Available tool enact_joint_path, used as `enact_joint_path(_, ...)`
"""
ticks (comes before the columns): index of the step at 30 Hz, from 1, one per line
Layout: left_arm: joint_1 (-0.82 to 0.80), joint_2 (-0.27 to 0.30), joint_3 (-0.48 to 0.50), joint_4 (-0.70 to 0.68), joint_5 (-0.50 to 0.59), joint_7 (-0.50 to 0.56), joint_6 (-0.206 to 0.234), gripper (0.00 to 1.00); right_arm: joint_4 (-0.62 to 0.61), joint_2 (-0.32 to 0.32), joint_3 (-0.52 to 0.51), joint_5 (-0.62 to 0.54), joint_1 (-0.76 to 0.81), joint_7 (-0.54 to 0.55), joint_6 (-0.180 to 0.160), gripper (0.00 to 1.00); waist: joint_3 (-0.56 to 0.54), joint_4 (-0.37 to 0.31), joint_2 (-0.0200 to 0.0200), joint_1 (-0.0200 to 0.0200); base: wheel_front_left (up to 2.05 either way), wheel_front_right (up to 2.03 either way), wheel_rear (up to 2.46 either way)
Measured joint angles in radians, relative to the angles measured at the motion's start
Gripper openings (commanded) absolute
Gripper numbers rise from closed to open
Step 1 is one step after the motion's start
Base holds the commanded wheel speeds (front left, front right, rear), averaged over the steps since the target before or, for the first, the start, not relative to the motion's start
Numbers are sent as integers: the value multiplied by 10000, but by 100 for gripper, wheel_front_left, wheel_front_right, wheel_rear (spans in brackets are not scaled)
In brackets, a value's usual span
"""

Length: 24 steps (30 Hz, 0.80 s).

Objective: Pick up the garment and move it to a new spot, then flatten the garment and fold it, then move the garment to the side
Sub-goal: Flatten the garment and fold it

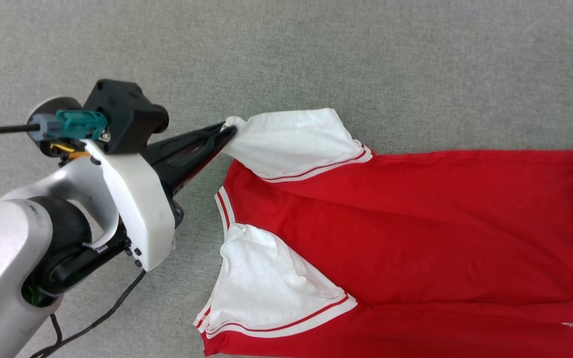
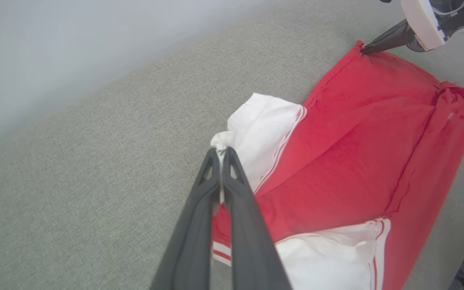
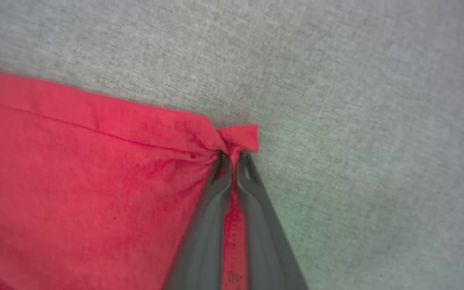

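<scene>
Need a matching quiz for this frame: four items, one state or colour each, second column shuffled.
Column one:
1. left claw
2. right claw
3. near sleeve
4. surface

Column two:
A. shut on a red corner of the garment
B. grey
C. shut on the tip of the far sleeve
D. white, lying ungripped

Pairs: 1-C, 2-A, 3-D, 4-B
</scene>
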Motion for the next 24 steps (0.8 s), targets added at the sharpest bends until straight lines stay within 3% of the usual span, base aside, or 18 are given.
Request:
enact_joint_path(11,1248,238,86,562,-157,-706,364,0,-130,148,-587,495,607,-1319,0,0,-1404,-361,0,2,0,0,0)
enact_joint_path(24,4037,934,63,-15,-721,-1436,1354,0,-2031,974,-1956,1011,3874,-1783,0,0,-3064,-719,0,1,0,0,0)
